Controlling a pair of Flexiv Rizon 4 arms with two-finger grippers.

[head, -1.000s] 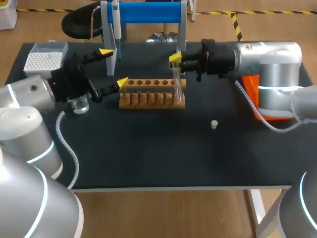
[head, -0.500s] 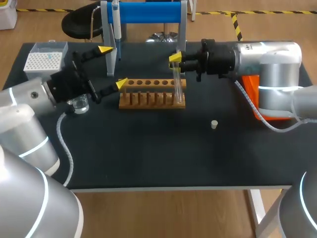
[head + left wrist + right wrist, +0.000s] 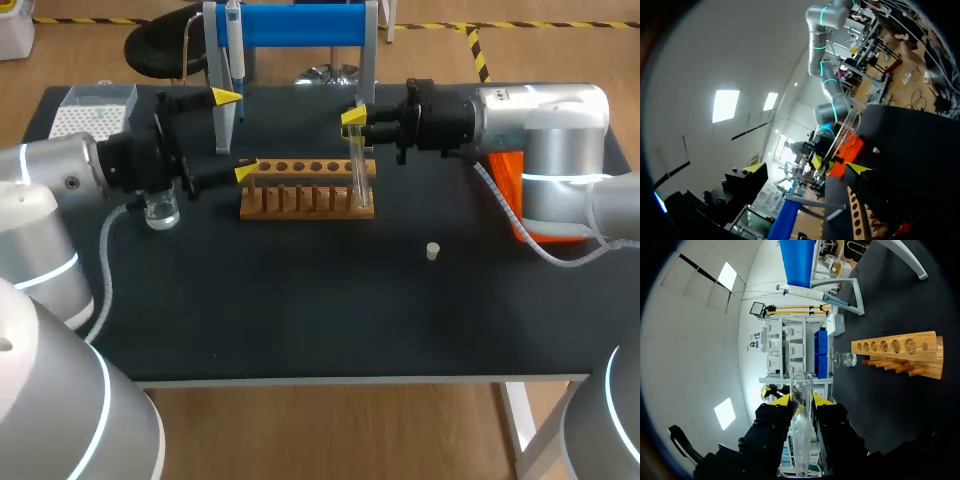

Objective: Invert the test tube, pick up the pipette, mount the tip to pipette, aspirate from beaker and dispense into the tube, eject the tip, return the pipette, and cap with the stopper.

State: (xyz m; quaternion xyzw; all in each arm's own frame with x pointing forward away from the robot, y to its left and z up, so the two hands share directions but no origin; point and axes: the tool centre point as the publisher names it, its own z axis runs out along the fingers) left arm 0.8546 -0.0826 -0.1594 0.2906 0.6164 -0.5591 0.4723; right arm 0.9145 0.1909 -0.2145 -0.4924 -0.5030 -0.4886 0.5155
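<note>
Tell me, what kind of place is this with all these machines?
Most likely a laboratory bench set up for robot practice. A wooden rack stands on the black table, the right tool holds a glass tube at its end, and a pipette hangs on a blue stand behind.

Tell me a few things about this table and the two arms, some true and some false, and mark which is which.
1. The right gripper is shut on the test tube. True.
2. The left gripper holds the pipette. False: the pipette hangs on the blue stand, and the left gripper is open and grips nothing.
3. The stopper is plugged into the tube. False: it lies alone on the table, apart from the tube.
4. The beaker stands on the table, on the left arm's side of the wooden rack. True.
</note>
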